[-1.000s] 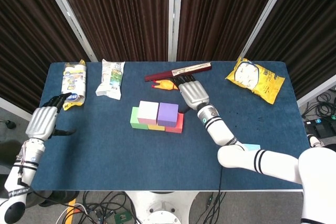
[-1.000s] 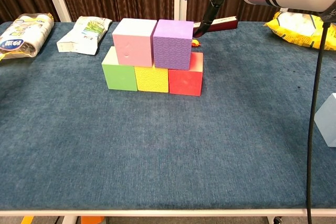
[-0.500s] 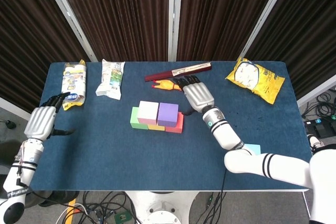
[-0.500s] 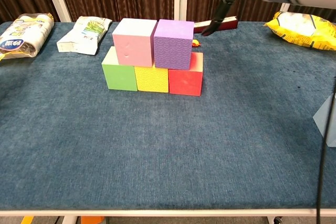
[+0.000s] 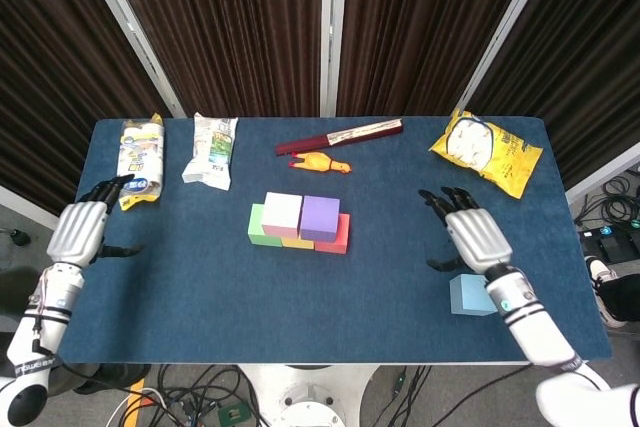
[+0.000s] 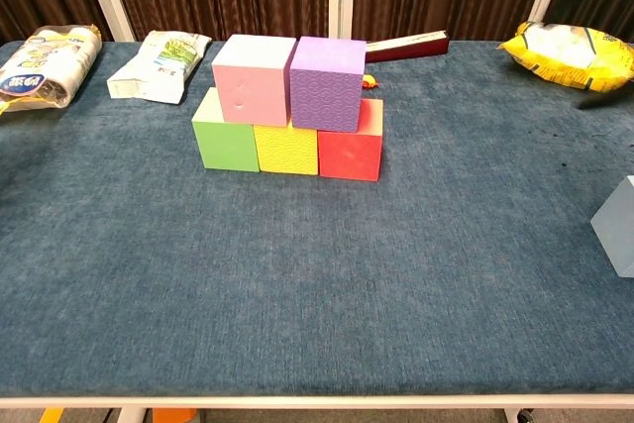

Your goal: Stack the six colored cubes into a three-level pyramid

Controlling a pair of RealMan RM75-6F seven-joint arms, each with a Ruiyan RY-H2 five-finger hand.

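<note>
Hovering over the right part of the desk (image 5: 200, 277), the right robot hand (image 5: 470, 234) has its fingers spread and holds nothing. The light blue cube (image 5: 472, 295) sits on the desk just behind that hand's wrist, on the near side, toward the robot's body. From the head view the hand's heel partly overlaps the cube's far edge; whether it touches cannot be told. The chest view shows only the cube's left face at the right border.

Key relation: the cube lies nearer the robot than the fingertips do, so the hand probably has to draw back toward the body, or drop and curl, before it can close on it. The cube is square, no long axis to favour; its faces look roughly in line with the desk edges.

Left robot hand (image 5: 82, 229) is at the far left edge of the desk, fingers loosely apart and empty, well apart from the blue cube. Right hand is clearly the nearer.

Stack so far: green cube (image 6: 225, 132), yellow cube (image 6: 287, 149) and red cube (image 6: 351, 146) in a row; pink cube (image 6: 254, 80) and purple cube (image 6: 326, 83) on top, touching. Top level not yet filled. The pyramid stands well to the left of the blue cube, mid-desk.
</note>
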